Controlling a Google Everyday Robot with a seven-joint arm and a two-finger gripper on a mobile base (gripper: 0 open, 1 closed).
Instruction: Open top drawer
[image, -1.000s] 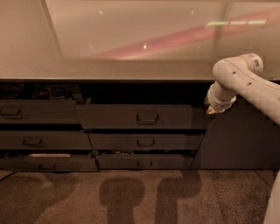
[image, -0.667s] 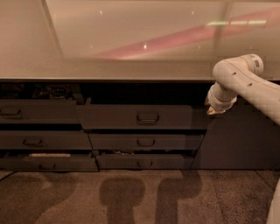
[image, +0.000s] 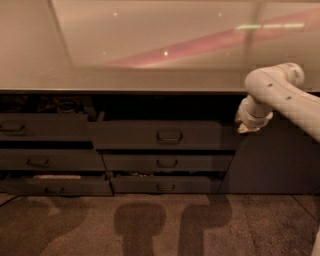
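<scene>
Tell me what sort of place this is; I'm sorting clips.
Likely an office kitchenette: a long counter over dark drawers. The gripper hangs by the right end of the top drawer.

White arm (image: 285, 95) on the right, bent down at the wrist. The gripper (image: 248, 126) sits right at the right-hand end of the top drawer (image: 125, 136), just below the countertop (image: 150, 80) edge. The drawer's loop handle (image: 169, 135) is at the centre of the front, well apart from the gripper. There's a dark gap above that front. Two slimmer drawers (image: 200, 163) lie beneath it, with a left stack (image: 65, 160) beside them. Shadows (image: 140, 220) fall across the carpet (image: 65, 230).
</scene>
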